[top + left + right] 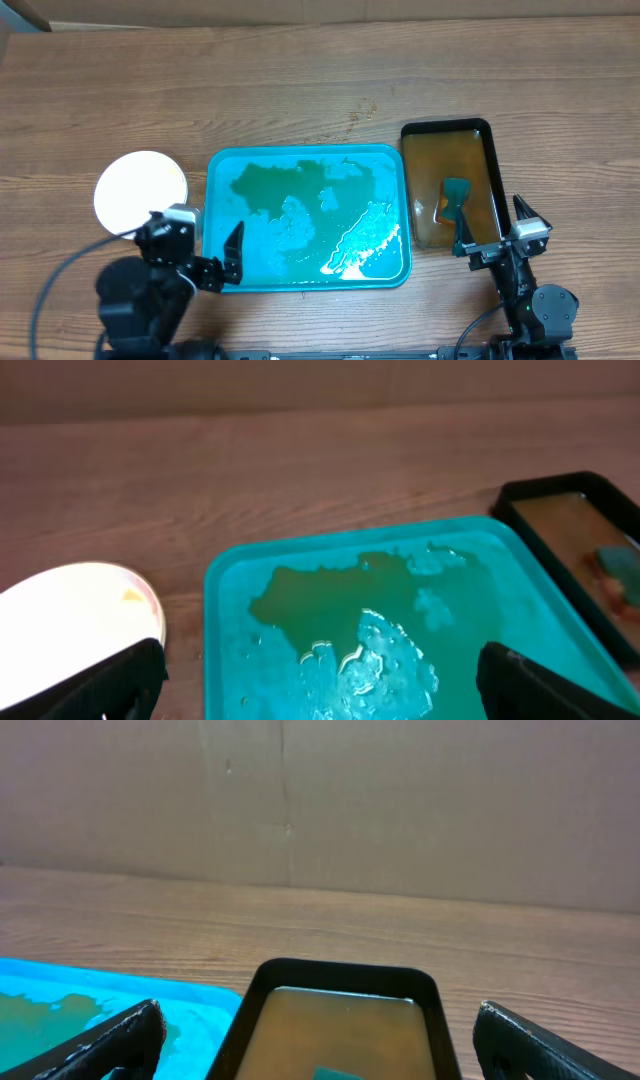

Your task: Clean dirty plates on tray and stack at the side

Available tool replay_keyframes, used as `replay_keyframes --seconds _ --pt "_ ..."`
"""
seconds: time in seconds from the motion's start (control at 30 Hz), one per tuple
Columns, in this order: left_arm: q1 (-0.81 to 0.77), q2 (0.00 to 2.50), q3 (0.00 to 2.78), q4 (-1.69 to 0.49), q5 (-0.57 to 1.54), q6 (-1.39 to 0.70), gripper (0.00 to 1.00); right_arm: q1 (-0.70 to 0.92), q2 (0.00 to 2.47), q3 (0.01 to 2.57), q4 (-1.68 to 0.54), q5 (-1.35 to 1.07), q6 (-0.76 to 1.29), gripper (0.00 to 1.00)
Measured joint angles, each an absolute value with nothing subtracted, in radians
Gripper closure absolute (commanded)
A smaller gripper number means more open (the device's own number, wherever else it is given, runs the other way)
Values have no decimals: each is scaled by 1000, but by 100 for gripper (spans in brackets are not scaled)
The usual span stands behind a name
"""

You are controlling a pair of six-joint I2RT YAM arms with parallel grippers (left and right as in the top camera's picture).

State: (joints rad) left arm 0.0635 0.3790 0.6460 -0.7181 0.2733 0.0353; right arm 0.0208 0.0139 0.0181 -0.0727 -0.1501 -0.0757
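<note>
White plate (141, 189) lies just left of the left tool (320, 695) (spread empty, like the right tool (320, 1045)).

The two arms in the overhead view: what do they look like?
Both are black, each with a light grey block at the wrist and thin black cables. The left gripper and the right gripper have black, tapered fingers.

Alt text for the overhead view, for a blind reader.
A wet teal tray without plates sits mid-table, a white plate to its left, a black tray of brown liquid to its right. The left gripper and right gripper hang open at the front edge.
</note>
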Motion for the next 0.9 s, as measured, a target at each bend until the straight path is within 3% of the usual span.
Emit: replay_keyframes --seconds 0.3,0.53,0.7,0.9 --pt "58 137 200 -225 297 -47 0 20 14 18 -73 -150 -76 0" --pt "52 22 27 89 281 -87 0 20 14 18 -73 -150 -76 0" --pt "14 17 17 88 171 -98 0 20 14 18 -73 -150 -76 0" --pt "-11 15 9 -67 112 -102 0 20 14 18 -73 -150 -75 0"
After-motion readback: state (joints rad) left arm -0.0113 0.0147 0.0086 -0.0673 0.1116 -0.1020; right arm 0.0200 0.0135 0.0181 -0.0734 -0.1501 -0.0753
